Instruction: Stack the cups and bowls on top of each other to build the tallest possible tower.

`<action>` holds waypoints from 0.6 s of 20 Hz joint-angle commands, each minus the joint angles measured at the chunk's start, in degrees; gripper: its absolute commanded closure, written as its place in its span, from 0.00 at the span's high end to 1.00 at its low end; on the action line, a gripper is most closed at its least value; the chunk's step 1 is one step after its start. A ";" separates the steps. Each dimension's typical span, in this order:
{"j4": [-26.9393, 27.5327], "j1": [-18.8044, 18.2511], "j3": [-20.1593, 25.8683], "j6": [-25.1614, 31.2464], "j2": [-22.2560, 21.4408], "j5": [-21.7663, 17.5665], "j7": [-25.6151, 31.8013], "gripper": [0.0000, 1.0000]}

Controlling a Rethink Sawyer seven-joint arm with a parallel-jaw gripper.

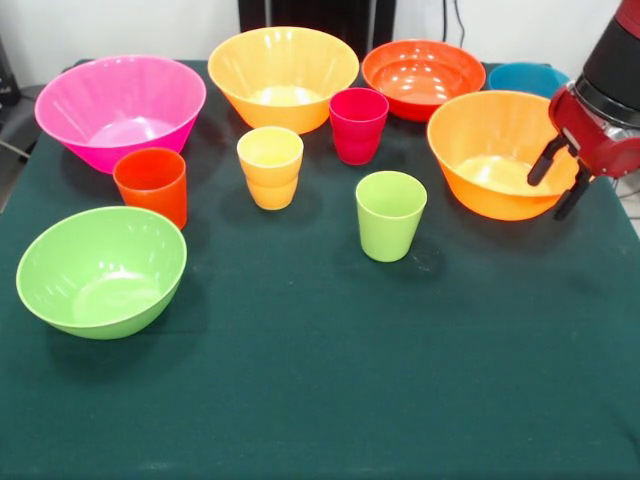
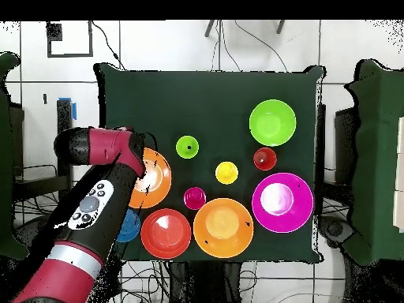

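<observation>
claw (image 1: pixel 560 180) open, empty, over rim of large orange bowl (image 1: pixel 490 150); cups standing apart.

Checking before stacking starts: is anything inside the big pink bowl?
No. The pink bowl stands upright and shows only its bare glossy bottom in both views. The red-orange cup stands in front of it on the table, covering a bit of its outer wall.

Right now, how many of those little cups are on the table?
4, all standing apart: red-orange cup by the pink bowl, yellow-orange cup mid-table, magenta-red cup behind it, lime green cup nearest the front.
</observation>
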State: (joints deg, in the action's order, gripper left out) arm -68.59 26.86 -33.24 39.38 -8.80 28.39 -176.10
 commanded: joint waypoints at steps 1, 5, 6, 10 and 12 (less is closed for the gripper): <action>-0.46 -1.76 10.59 0.17 -1.26 -3.68 5.89 1.00; -0.69 -2.63 11.31 -0.23 -1.29 -4.01 6.36 1.00; -0.73 -3.16 11.41 0.10 -1.56 -4.17 6.73 1.00; 0.21 -4.03 11.44 0.39 -0.73 -4.70 6.38 1.00; 0.21 -4.26 11.68 -0.44 -0.45 -4.94 6.51 1.00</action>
State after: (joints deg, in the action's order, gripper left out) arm -68.60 24.59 -30.42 39.38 -9.94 28.39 -176.10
